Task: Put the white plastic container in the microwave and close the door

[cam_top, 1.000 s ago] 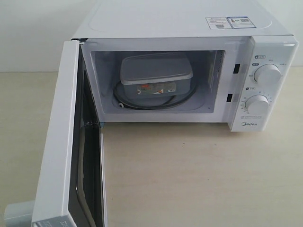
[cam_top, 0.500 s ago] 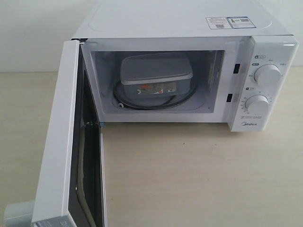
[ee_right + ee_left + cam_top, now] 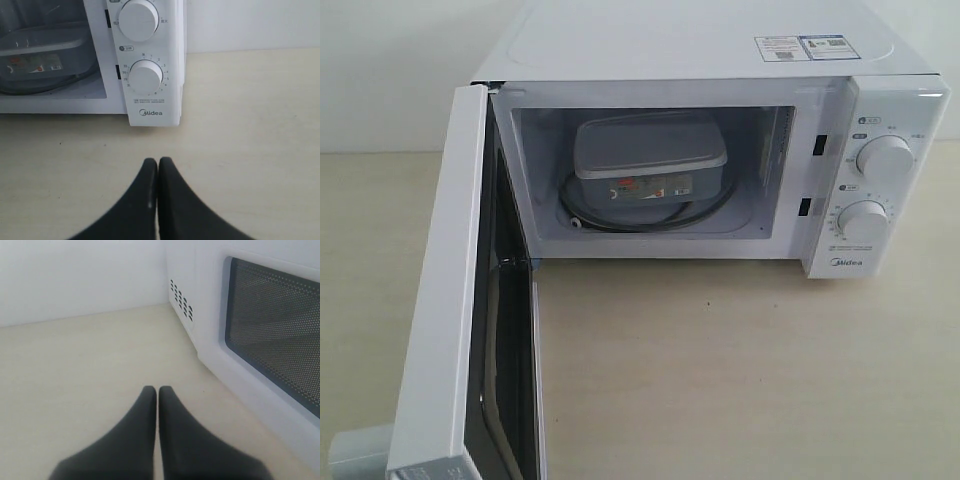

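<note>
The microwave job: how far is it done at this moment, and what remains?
Done: the white plastic container sits inside the microwave. In hand: nothing is gripped; the left gripper is shut and empty beside the outer face of the door, the right gripper shut in front of the dials. Left: the door stands wide open and must be swung closed.

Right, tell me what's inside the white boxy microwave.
The shallow translucent-white plastic container, lid on, label facing out, rests on the glass turntable. The lid hides its contents; the container covers the turntable's middle.
</note>
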`<state>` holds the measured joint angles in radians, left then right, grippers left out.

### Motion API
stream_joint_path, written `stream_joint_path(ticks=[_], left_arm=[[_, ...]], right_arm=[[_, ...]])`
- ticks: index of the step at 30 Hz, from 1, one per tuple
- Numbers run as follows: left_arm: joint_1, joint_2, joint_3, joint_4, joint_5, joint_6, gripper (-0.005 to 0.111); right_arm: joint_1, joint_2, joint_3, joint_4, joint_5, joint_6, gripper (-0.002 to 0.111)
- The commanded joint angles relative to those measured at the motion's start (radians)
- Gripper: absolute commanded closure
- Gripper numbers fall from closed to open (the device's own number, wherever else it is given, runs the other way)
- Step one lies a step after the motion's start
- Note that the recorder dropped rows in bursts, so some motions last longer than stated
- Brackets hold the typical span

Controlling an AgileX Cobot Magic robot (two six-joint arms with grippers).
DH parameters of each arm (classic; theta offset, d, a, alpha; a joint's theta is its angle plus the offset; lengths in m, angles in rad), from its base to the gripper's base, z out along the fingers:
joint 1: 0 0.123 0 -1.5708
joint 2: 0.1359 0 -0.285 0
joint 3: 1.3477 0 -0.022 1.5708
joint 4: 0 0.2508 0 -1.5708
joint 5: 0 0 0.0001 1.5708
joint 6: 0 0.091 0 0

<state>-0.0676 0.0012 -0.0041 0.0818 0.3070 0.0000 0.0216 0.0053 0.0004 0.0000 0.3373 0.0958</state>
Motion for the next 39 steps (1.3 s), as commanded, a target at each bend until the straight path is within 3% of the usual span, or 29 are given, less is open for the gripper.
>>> stream_joint_path(ticks=[1, 4, 8, 16, 18, 23, 25, 28, 31, 34, 39], left_arm=[[0.005, -0.001, -0.101, -0.119, -0.026, -0.016, 0.103], [0.005, -0.001, -0.276, -0.299, -0.019, -0.016, 0.103], [0.005, -0.001, -0.408, -0.4, 0.085, -0.016, 0.103], [0.005, -0.001, -0.418, -0.392, 0.035, -0.008, 0.103], [0.005, -0.001, -0.418, -0.474, 0.02, -0.008, 0.103], [0.005, -0.001, -0.422, -0.512, -0.18, 0.0, 0.103], [0.005, 0.011, -0.455, -0.512, -0.195, 0.0, 0.103], [0.005, 0.11, -0.552, -0.508, -0.012, 0.06, 0.103], [0.005, 0.249, -0.663, -0.505, 0.218, 0.28, 0.103], [0.005, 0.378, -0.756, -0.469, 0.414, 0.363, 0.103], [0.005, 0.561, -0.832, -0.432, 0.57, 0.406, 0.103]], right_arm=[[-0.003, -0.005, 0.0, -0.009, 0.0, 0.001, 0.108], [-0.003, -0.005, 0.0, -0.009, 0.0, 0.001, 0.108], [-0.003, -0.005, 0.0, -0.009, 0.011, 0.001, 0.108], [-0.003, -0.005, 0.0, -0.009, 0.011, 0.001, 0.108], [-0.003, -0.005, 0.0, -0.009, 0.011, 0.001, 0.108], [-0.003, -0.005, 0.0, -0.009, 0.011, 0.001, 0.108], [-0.003, -0.005, 0.0, -0.009, 0.011, 0.001, 0.108], [-0.003, -0.005, 0.0, -0.009, 0.011, 0.001, 0.108], [-0.003, -0.005, 0.0, -0.009, 0.011, 0.001, 0.108], [-0.003, -0.005, 0.0, -0.009, 0.011, 0.001, 0.108], [-0.003, -0.005, 0.0, -0.009, 0.011, 0.001, 0.108]])
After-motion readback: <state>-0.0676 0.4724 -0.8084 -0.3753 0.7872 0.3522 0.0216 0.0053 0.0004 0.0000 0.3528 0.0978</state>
